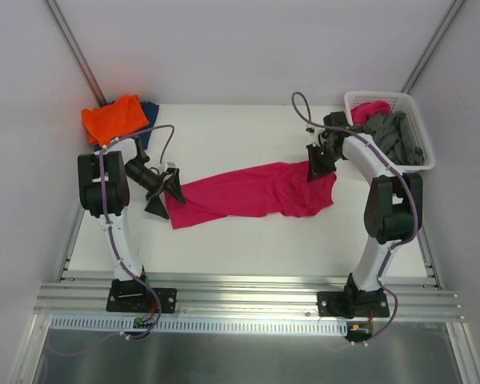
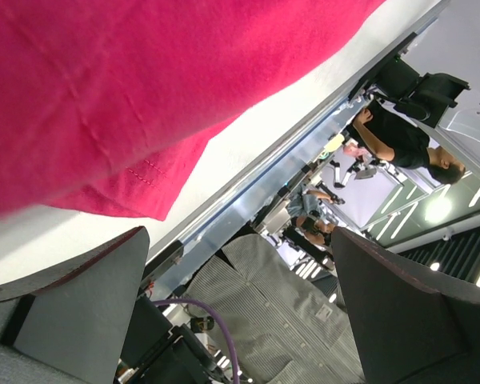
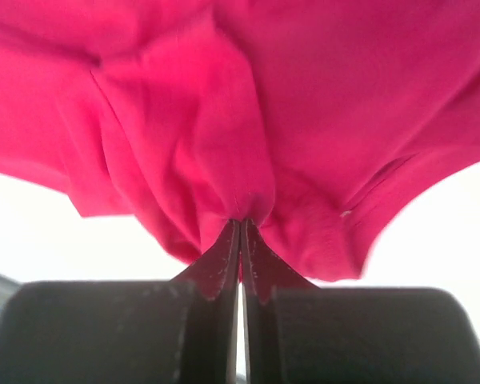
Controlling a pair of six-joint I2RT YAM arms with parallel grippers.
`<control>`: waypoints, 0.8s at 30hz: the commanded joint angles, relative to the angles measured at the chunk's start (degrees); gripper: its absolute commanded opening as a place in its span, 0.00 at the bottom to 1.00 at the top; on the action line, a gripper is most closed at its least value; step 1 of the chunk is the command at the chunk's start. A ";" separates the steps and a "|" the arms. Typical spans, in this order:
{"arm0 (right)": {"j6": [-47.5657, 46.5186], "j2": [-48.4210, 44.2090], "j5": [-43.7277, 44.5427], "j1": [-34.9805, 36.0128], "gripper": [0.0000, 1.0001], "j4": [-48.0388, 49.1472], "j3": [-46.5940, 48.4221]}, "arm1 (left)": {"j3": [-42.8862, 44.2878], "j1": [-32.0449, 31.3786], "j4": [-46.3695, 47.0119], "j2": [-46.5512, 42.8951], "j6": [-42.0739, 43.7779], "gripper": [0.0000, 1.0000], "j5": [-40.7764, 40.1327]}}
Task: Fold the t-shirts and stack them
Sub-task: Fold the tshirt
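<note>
Across the middle of the white tabletop [image 1: 248, 248] lies the large magenta t-shirt [image 1: 252, 192], stretched out and rumpled. At its right end the right pincer [image 1: 318, 170] is clenched on a gathered fold of the cloth. The left pincer [image 1: 170, 196] hangs released, jaws wide, just beside the shirt's left edge. An orange t-shirt [image 1: 114, 118] lies over a dark blue t-shirt [image 1: 150, 112] at the far left corner; grey cloth [image 1: 396, 132] fills the white basket [image 1: 388, 97] at the far right
</note>
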 commanded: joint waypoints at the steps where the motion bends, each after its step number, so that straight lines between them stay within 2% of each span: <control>1: -3.94 -2.28 3.15 -1.21 0.01 0.17 7.41 | -0.48 -0.33 -2.39 -3.77 0.01 0.99 -0.17; 7: -6.75 0.36 5.87 -1.74 0.01 0.96 10.67 | -1.36 -0.41 -2.48 -4.83 0.28 0.99 -0.09; 16: -10.01 6.68 15.71 -3.32 0.00 2.54 15.51 | -2.15 -0.41 -2.48 -6.85 0.37 0.99 -0.35; 21: -10.45 12.30 18.01 -4.64 0.01 2.63 26.03 | -3.12 -0.33 -2.56 -7.81 0.45 0.99 -0.70; 24: -9.48 14.51 18.71 -4.46 0.01 3.33 28.52 | -3.12 -0.41 -2.65 -8.25 0.45 0.99 -1.66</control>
